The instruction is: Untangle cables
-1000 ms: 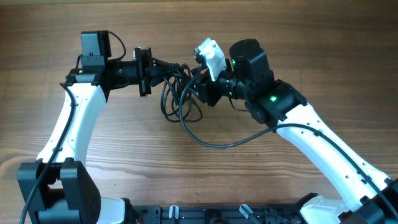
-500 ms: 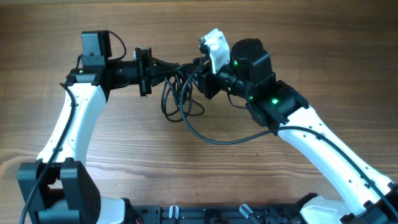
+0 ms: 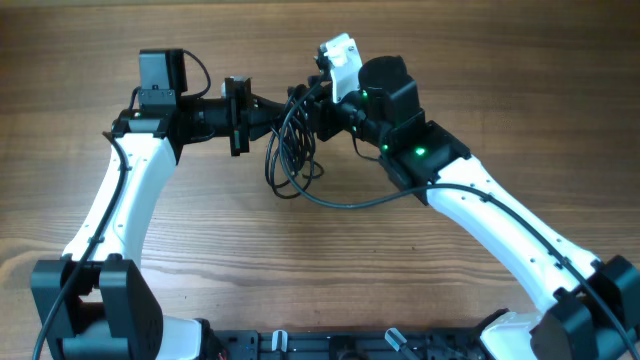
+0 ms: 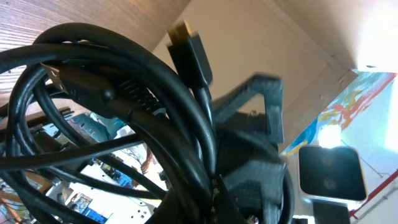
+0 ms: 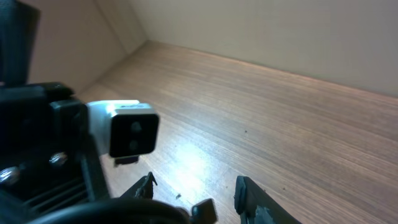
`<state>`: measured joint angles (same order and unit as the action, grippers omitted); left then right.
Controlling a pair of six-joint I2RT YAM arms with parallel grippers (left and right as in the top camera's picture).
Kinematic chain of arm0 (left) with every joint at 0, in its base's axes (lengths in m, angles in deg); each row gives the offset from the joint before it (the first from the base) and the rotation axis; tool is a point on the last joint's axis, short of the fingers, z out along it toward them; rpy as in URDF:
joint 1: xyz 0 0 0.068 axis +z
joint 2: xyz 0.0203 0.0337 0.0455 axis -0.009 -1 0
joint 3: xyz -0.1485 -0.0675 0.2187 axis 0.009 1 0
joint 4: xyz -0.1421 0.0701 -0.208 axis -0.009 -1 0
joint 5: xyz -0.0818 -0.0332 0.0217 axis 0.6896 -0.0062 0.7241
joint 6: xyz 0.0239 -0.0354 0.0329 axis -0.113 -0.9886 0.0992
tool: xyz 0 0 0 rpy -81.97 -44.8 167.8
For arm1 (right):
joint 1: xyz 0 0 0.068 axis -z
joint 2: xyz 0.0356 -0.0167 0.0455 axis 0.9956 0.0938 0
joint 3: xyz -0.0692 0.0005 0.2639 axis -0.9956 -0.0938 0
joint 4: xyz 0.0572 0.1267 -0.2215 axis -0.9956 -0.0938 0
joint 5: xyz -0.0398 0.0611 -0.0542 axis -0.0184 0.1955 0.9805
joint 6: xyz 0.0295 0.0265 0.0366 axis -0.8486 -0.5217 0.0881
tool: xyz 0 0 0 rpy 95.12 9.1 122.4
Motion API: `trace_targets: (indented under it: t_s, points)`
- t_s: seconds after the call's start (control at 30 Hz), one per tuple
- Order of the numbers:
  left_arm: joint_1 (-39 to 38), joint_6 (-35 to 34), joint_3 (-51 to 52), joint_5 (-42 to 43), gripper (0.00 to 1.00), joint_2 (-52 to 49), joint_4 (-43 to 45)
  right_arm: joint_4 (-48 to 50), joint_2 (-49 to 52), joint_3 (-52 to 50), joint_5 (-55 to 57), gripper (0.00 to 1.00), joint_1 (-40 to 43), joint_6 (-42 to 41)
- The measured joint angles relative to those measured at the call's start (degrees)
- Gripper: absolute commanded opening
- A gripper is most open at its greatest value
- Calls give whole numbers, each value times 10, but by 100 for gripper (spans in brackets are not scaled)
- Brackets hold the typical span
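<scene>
The cables (image 3: 283, 168) are thin black cords, hanging in loose loops between the two arms. My left gripper (image 3: 281, 108) is shut on the bundle near its top. In the left wrist view the cables (image 4: 118, 87) fill the frame, a gold-tipped plug (image 4: 188, 45) sticks up, and the jaws (image 4: 214, 194) pinch the cords. My right gripper (image 3: 308, 108) is right against the bundle from the right. In the right wrist view its fingers (image 5: 196, 186) stand apart, with a cord (image 5: 106, 213) and a plug end (image 5: 205, 211) low between them.
The wooden table (image 3: 200, 260) lies under both arms. The left arm's wrist camera (image 5: 130, 127) is close in front of the right gripper. The black frame of the arm bases runs along the near edge (image 3: 330, 345).
My right arm has moved toward the far side. The loops have bunched up. The left arm has barely moved.
</scene>
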<state>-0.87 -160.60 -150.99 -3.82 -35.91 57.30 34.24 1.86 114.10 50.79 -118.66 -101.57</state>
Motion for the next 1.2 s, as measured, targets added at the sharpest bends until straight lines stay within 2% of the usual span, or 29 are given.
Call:
trace_targets:
  t_s: [0.13, 0.27, 0.4, 0.53, 0.67, 0.77, 0.87, 1.07, 1.2]
  points:
    - [-1, 0, 0, -3, 4, 0, 1, 0, 7, 0, 56, 22, 0, -33]
    - [-1, 0, 0, -14, 4, 0, 1, -23, 2, 0, 96, 14, 10, -45]
    - [-5, 0, 0, -59, 4, 0, 2, -108, -79, -3, 117, 13, 64, -48]
    - [7, 18, 0, -191, 4, 0, -8, -174, -166, -3, 157, 13, 127, -49]
    - [12, 37, 0, -284, 4, 0, -39, -202, -243, -3, 184, 13, 179, -52]
    - [12, 53, 0, -319, 4, 0, -64, -207, -269, -3, 193, 20, 204, -54]
    - [12, 59, 0, -316, 4, 0, -63, -221, -267, -3, 148, 31, 209, -47]
    - [12, 20, 0, -200, 4, 0, -13, -231, -198, -3, -66, 53, 209, -2]
    - [12, -41, 0, -121, 4, 0, 3, -230, -150, -3, -181, 56, 209, 23]
